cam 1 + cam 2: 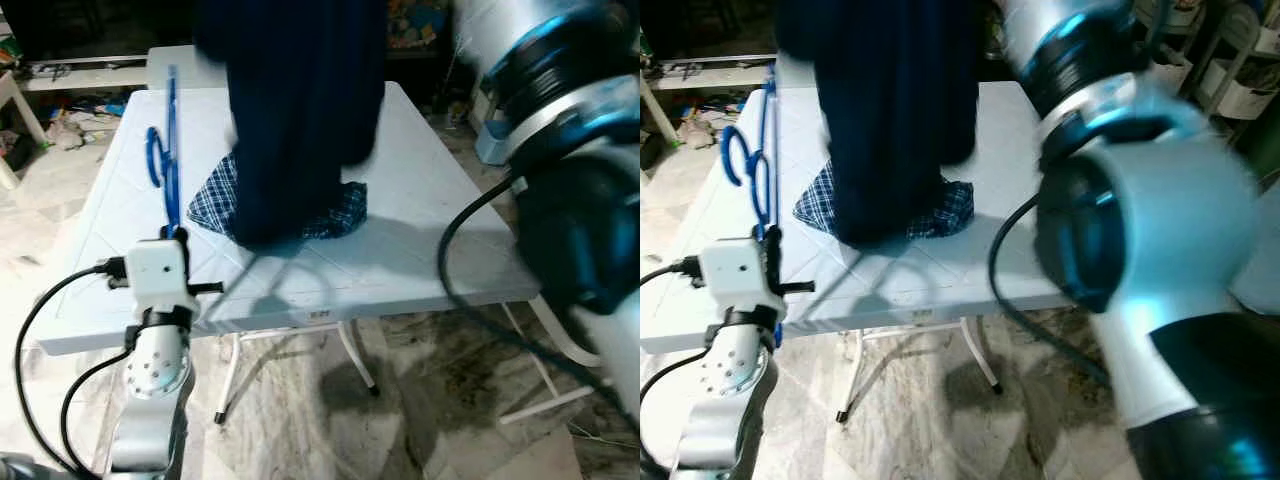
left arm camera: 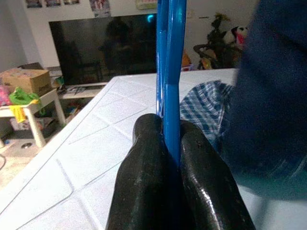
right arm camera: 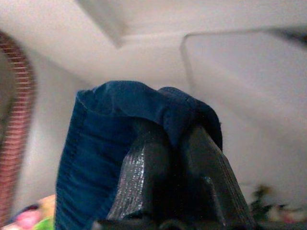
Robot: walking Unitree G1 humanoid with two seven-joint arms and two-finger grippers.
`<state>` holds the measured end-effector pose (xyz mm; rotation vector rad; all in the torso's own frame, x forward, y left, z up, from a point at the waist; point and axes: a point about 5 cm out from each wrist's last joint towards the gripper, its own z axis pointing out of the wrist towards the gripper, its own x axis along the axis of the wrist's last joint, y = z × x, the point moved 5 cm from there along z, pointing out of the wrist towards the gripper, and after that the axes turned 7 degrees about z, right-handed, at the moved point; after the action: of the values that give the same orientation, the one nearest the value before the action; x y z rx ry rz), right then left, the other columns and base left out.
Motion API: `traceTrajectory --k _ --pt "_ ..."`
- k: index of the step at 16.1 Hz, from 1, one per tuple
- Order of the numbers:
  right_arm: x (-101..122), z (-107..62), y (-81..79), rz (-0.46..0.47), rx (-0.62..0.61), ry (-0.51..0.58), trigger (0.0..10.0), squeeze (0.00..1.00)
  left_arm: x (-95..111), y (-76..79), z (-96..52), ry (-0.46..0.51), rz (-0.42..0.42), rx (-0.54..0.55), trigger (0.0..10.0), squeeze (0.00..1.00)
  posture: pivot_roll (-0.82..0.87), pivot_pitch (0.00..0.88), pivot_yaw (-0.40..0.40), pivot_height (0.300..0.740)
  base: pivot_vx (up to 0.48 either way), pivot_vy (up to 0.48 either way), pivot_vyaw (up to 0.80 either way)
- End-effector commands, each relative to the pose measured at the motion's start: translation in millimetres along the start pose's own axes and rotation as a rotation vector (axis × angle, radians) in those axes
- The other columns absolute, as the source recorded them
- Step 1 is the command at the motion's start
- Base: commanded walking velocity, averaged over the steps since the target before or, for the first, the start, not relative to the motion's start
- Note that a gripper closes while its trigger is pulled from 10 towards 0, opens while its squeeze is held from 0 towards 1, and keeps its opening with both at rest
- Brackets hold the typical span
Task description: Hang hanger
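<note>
The left gripper [image 2: 165, 139] has its jaws clenched on a blue plastic hanger [image 1: 168, 160], which stands upright above the near left part of the white folding table [image 1: 420, 200], its hook curling out to the left. In the left wrist view the two black fingers [image 2: 144, 163] press against the hanger's thin blue bars from either side. The right gripper [image 3: 177, 139], raised high, has its jaws grasping the top edge of a dark blue garment [image 1: 300, 110], the cloth bunched over its fingertips. The garment hangs down in front of the head cameras, and its lower end hangs in the air above the table, in front of a blue-and-white checked cloth [image 1: 345, 212] lying crumpled near the table's middle. The hanger is just to the left of the hanging garment and apart from it. Beyond the table stand a dark television screen [image 2: 105, 45] and a cardboard box [image 2: 24, 79] on a low white stand.
</note>
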<state>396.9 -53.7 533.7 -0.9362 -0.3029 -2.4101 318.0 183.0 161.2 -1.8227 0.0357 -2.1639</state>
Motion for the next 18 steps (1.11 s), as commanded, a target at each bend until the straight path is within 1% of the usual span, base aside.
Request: traceTrajectory --k 1,2,3,4,5,6,7,8,9,10,11,12,13,14,15,16,17,18 --pt "2.5 -0.6 2.0 -0.039 -0.007 0.012 10.0 0.00 7.4 -3.1 -1.3 0.030 0.004 0.018 10.0 0.00 0.08 0.019 -0.074 0.740 0.000 0.000 0.00" --pt "-14.8 -6.7 6.0 -0.026 -0.010 -0.039 10.0 0.00 7.1 -2.9 -1.6 0.029 0.005 0.018 10.0 0.00 0.07 0.024 -0.072 0.740 0.000 0.000 0.00" --pt "-40.6 -16.1 8.0 -0.033 -0.007 -0.117 10.0 0.00 7.0 -2.0 -1.6 0.028 0.005 0.017 10.0 0.00 0.08 0.027 -0.070 0.740 0.000 0.000 0.00" --pt "-104.3 -47.1 9.1 0.006 0.020 -0.320 10.0 0.00 7.7 1.0 -1.2 0.028 0.004 0.006 10.0 0.00 0.08 0.034 -0.066 0.740 0.000 0.000 0.00" --pt "-137.6 -68.5 6.7 0.042 0.045 -0.427 10.0 0.00 8.2 1.8 -1.4 0.028 0.004 0.002 10.0 0.00 0.08 0.036 -0.063 0.740 0.000 0.000 0.00" --pt "-166.1 -90.8 0.9 0.067 0.094 -0.520 10.0 0.00 7.8 2.1 -1.8 0.025 0.006 -0.002 10.0 0.00 0.08 0.041 -0.059 0.740 0.000 0.000 0.00" --pt "-205.0 -129.2 -12.9 0.138 0.191 -0.655 10.0 0.00 6.5 2.6 -2.2 0.020 0.007 -0.010 10.0 0.00 0.08 0.043 -0.056 0.740 0.000 0.000 0.00" --pt "-217.3 -144.9 -19.3 0.193 0.230 -0.695 10.0 0.00 5.7 3.4 -2.2 0.016 0.009 -0.014 10.0 0.00 0.08 0.043 -0.056 0.740 0.000 0.000 0.00" --pt "-226.1 -156.0 -20.4 0.213 0.233 -0.731 10.0 0.00 5.1 3.9 -2.3 0.014 0.009 -0.018 10.0 0.00 0.08 0.049 -0.049 0.740 0.000 0.000 0.00" --pt "-233.2 -166.1 -21.7 0.202 0.247 -0.756 10.0 0.00 4.7 4.9 -2.5 0.012 0.009 -0.024 10.0 0.00 0.08 0.049 -0.049 0.740 0.000 0.000 0.00" --pt "-238.4 -173.3 -21.5 0.154 0.253 -0.767 10.0 0.00 4.5 6.0 -2.5 0.011 0.009 -0.030 10.0 0.00 0.07 0.050 -0.046 0.740 0.000 0.000 0.00" --pt "-245.5 -183.7 -20.6 0.142 0.261 -0.814 10.0 0.00 4.8 7.0 -2.9 0.012 0.007 -0.033 10.0 0.00 0.07 0.053 -0.049 0.740 0.000 0.000 0.00" --pt "-247.9 -187.4 -18.2 0.140 0.246 -0.830 10.0 0.95 4.7 7.2 -3.0 0.011 0.007 -0.033 10.0 0.00 0.07 0.052 -0.052 0.740 0.000 0.000 0.00" --pt "-248.9 -191.6 -15.8 0.177 0.231 -0.830 10.0 1.00 3.0 6.8 -4.0 0.005 0.002 -0.027 10.0 0.00 0.06 0.051 -0.054 0.740 0.000 0.000 0.00" --pt "-247.6 -191.9 -16.5 0.201 0.239 -0.819 10.0 1.00 2.4 6.5 -4.4 0.002 0.000 -0.025 10.0 0.00 0.06 0.051 -0.054 0.740 0.000 0.000 0.00" --pt "-245.1 -191.8 -12.8 0.157 0.240 -0.796 10.0 1.00 1.9 6.3 -5.2 0.000 -0.002 -0.025 10.0 0.00 0.06 0.054 -0.053 0.740 0.000 0.000 0.00" --pt "-240.8 -190.5 -8.9 0.150 0.234 -0.763 10.0 1.00 1.0 6.4 -6.2 -0.001 0.001 -0.030 10.0 0.00 0.05 0.055 -0.052 0.740 0.000 0.000 0.00" --pt "-238.3 -189.9 -2.6 0.170 0.196 -0.748 10.0 1.00 -0.5 6.1 -6.5 -0.004 0.002 -0.033 10.0 0.00 0.05 0.057 -0.052 0.740 0.000 0.000 0.00"
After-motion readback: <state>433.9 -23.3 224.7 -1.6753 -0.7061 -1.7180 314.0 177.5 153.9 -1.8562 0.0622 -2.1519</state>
